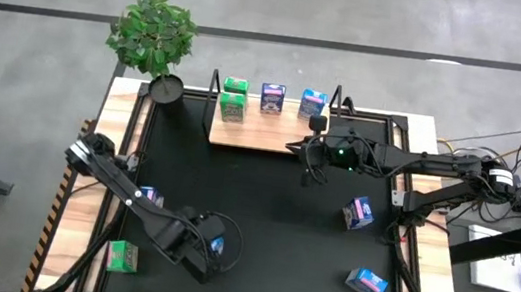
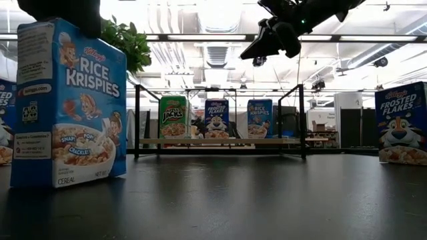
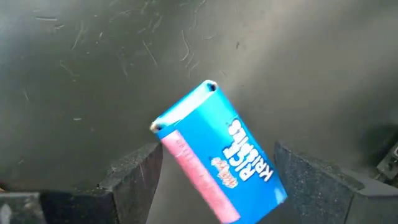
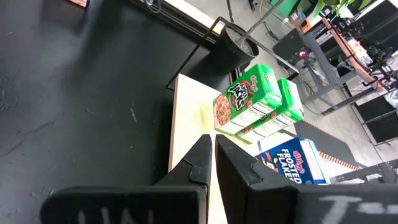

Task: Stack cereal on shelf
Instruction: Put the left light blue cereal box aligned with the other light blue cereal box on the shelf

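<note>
Left gripper [image 3: 211,180] fingers [image 3: 134,177] are spread wide, straddling a blue Rice Krispies carton [image 3: 214,152] that stands on the black table top [image 1: 261,217] near its front edge, left of centre. The grip isn't made yet: pads flank both sides with a gap showing. The carton's top edge runs skewed to the line between the pads (wrist needs a twist, I'd say, or the box will rotate on squeeze). Left arm is clearly the nearer one for this box.

Right gripper [image 4: 211,155] is clenched on nothing, hanging over the shelf [image 1: 262,131] at the table's back edge, near the shelf's right end.

On the shelf: green Apple Jacks cartons [image 1: 233,100] toward the left end, a Frosted Flakes carton [image 1: 273,98] mid-board and another Rice Krispies box [image 1: 312,103] right of it.

Loose cartons are well apart from the shelf: a green one [image 1: 122,256] by the front left corner, two blue ones [image 1: 359,214] [image 1: 366,281] along the right side.

Cartons are thin glossy cardboard, square-edged, light and likely crushable. The shelf is bare pale wood on thin black metal uprights.
</note>
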You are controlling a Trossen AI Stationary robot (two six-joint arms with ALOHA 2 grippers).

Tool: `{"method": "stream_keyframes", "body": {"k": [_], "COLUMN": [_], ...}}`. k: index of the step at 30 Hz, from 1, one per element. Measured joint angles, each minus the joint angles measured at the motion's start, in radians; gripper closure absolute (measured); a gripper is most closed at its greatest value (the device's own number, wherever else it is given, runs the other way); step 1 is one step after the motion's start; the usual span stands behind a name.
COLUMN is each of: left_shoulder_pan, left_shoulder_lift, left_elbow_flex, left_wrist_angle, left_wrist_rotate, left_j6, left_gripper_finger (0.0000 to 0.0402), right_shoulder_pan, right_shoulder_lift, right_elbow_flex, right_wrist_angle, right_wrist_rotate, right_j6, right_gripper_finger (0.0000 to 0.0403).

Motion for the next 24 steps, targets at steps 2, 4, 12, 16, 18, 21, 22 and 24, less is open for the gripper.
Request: {"method": "stream_keyframes", "body": {"k": [2, 4, 12, 16, 18, 21, 22, 24], "left_shoulder_pan": [0.000, 0.000, 0.000, 0.000, 0.000, 0.003, 0.006, 0.021], "left_shoulder_lift": [0.008, 0.010, 0.010, 0.010, 0.010, 0.010, 0.010, 0.009], "left_elbow_flex": [0.000, -0.001, -0.001, -0.001, -0.001, -0.001, -0.001, 0.001], "left_wrist_angle": [0.010, 0.013, 0.016, 0.020, 0.021, 0.021, 0.021, 0.018], "left_wrist_rotate": [0.004, 0.004, 0.004, 0.003, -0.008, -0.056, -0.066, -0.072], "left_j6": [0.016, 0.028, 0.041, 0.051, 0.076, 0.166, 0.206, 0.294], "left_gripper_finger": [0.0112, 0.0115, 0.0163, 0.0194, 0.0206, 0.0219, 0.0222, 0.0227], "right_shoulder_pan": [0.000, 0.000, 0.000, 0.000, 0.000, 0.000, 0.000, 0.000], "right_shoulder_lift": [0.000, 0.000, 0.000, 0.000, 0.000, 0.000, 0.000, 0.000], "right_elbow_flex": [0.000, 0.000, 0.000, 0.000, 0.000, 0.000, 0.000, 0.000], "right_wrist_angle": [0.000, 0.000, -0.008, -0.020, -0.022, -0.021, -0.019, -0.018], "right_wrist_rotate": [0.000, 0.000, 0.000, 0.000, 0.000, 0.000, 0.000, 0.000], "right_j6": [0.001, 0.001, 0.008, 0.017, 0.019, 0.015, 0.012, 0.008], "right_gripper_finger": [0.0390, 0.0390, 0.0390, 0.0390, 0.0390, 0.0390, 0.0390, 0.0390]}}
